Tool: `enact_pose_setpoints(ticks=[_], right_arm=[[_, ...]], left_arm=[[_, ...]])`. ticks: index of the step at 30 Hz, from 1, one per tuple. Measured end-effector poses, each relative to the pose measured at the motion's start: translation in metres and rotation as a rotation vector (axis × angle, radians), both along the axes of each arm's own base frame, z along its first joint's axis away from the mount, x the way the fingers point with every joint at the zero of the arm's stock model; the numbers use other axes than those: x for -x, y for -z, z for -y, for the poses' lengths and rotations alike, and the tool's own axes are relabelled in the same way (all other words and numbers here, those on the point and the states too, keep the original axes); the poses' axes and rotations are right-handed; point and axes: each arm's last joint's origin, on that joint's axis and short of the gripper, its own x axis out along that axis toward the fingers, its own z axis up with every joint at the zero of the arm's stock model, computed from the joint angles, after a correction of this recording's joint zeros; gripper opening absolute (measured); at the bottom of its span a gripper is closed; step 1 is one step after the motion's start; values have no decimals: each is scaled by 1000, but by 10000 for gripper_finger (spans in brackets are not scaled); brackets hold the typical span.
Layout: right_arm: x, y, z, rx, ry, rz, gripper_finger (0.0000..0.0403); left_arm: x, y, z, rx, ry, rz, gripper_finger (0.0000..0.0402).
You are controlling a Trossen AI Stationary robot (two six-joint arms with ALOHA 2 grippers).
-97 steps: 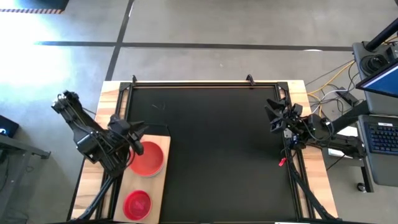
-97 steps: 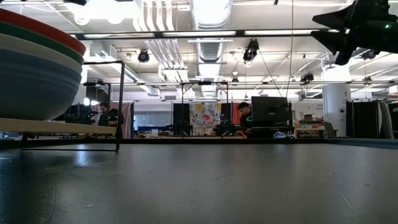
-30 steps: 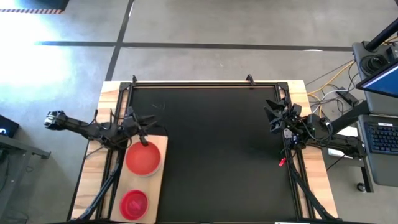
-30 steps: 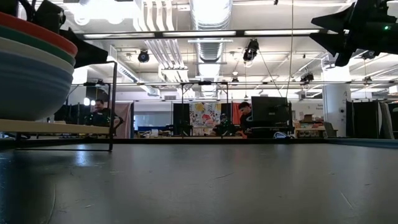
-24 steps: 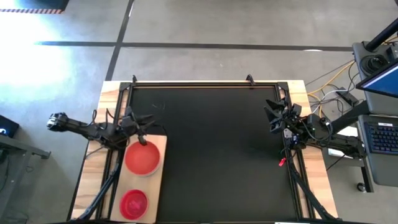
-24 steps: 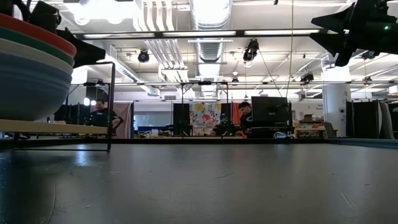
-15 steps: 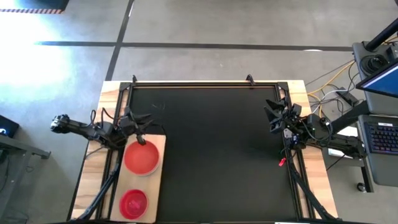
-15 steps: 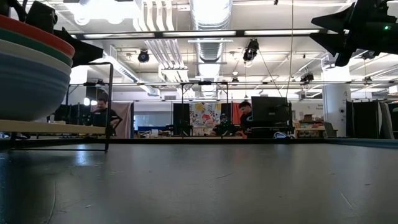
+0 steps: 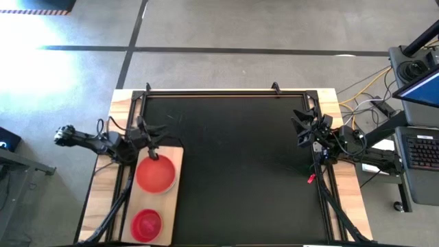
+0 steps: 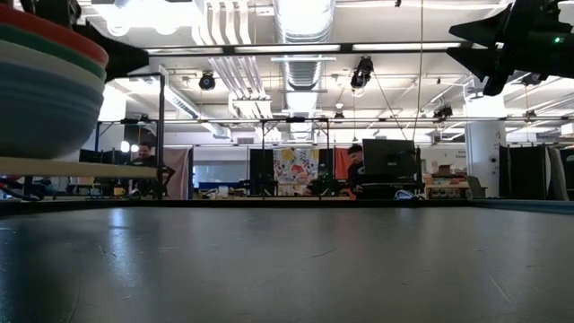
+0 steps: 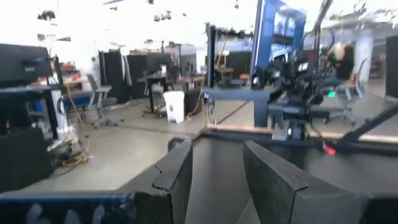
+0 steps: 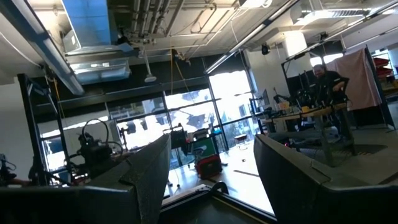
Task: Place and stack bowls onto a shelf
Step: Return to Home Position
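Observation:
The shelf [image 9: 175,199], a light wooden board, lies along the table's left edge. Two stacks of bowls rest on it: a large one topped by a red bowl [image 9: 155,175] and a smaller one topped by a magenta-red bowl [image 9: 146,224]. In the low view the large stack [image 10: 40,99] shows red, green, pale and blue-grey layers. My left gripper [image 9: 154,134] [image 11: 217,171] hovers open just beyond the large stack's far rim, holding nothing. My right gripper [image 9: 298,129] [image 12: 211,165] waits open and raised at the table's right edge.
A black metal frame [image 9: 212,91] runs round the black tabletop [image 9: 240,165]. Cables [image 9: 322,199] trail along the right side. A desk with a keyboard and screen [image 9: 418,147] stands beyond the right edge. People sit at desks far off in the room [image 10: 354,170].
My left gripper has tipped upward, its fingertips rising above the large stack, and it has stayed open. In the low view the shelf's edge and the stack on it sit a little higher and farther toward the table's left than a second ago.

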Motion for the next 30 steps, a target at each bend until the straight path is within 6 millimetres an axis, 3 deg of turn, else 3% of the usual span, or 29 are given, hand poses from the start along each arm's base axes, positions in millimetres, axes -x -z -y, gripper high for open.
enact_pose_setpoints(ticks=[6,30], right_arm=[[0,0,0,0,0,0,219],[0,0,0,0,0,0,219]], left_arm=[[-8,15,1,62,-27,-96,121],[-8,4,2,318,22,47,139]])
